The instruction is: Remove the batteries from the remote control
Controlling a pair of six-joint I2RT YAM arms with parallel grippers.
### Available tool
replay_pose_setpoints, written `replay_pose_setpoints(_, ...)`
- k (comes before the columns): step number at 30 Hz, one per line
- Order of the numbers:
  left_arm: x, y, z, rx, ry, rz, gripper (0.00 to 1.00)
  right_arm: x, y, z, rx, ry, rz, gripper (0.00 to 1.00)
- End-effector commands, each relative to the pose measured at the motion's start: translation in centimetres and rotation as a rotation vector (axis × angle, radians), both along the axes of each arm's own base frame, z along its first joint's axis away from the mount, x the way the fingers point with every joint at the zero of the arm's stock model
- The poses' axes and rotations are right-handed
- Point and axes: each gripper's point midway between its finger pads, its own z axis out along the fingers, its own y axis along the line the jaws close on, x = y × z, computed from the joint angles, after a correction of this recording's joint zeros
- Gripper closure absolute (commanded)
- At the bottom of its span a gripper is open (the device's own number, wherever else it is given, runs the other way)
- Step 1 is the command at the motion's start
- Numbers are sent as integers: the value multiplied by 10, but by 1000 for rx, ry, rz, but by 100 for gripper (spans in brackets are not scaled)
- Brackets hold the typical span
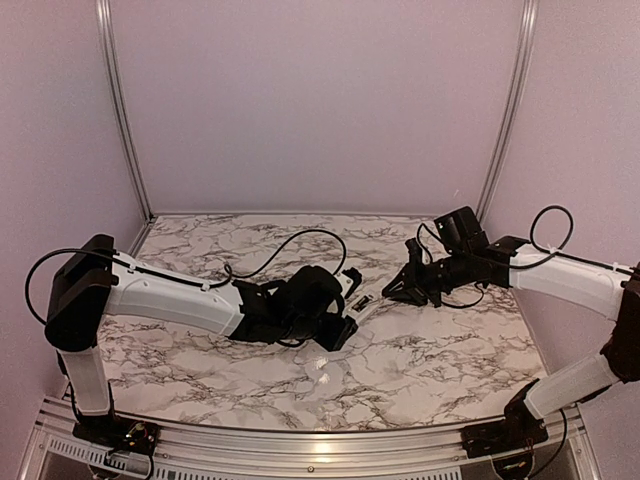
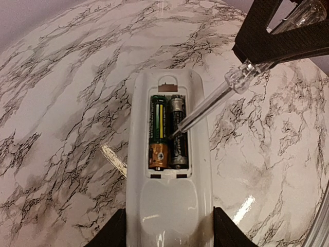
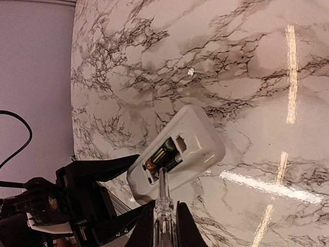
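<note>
**Both batteries sit in the open remote, tool tip between them**

The batteries lie side by side in the open compartment, lengthwise along the body. One (image 2: 159,128) is green and yellow with an orange end. The other (image 2: 178,146) is dark grey and silver. Both are fully seated. Just beyond the compartment is a small brownish recess (image 2: 167,87).

The remote control (image 2: 169,206) is white and slim, with its compartment face turned up. The left jaws grip its near end, about half open. A dark finger (image 2: 110,235) presses against each long side. In the right wrist view the remote (image 3: 198,141) appears to be lifted off the desk rather than lying on it.

A clear-handled tool (image 2: 234,82) with a thin metal shaft slants in from the upper right. Its tip touches the inner edge of the grey battery, at the seam between the two cells. The right jaws are nearly closed on the clear handle (image 3: 164,216), which stands upright between the fingers.

From above, the left arm (image 1: 170,298) and the right arm (image 1: 565,272) meet over the middle of the marbled desk (image 1: 450,350). Small spots of glare show on the desk nearer the arm bases.
</note>
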Motion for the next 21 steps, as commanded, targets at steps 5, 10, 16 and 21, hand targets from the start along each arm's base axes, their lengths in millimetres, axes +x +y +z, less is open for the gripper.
replay_pose_setpoints(5, -3, -10, 9, -78, 17, -2, 100, -11, -7, -9, -43, 16, 17, 100)
replay_pose_setpoints(10, -4, -10, 3, -84, 35, 4, 100, -11, -14, -17, -88, 31, -5, 100)
replay_pose_setpoints(16, -6, -9, -2, -91, 52, 10, 100, -12, -23, -29, -145, 60, -41, 100)
replay_pose_setpoints(21, -9, -9, -4, -98, 64, 2, 100, -10, -21, -29, -137, 59, -40, 100)
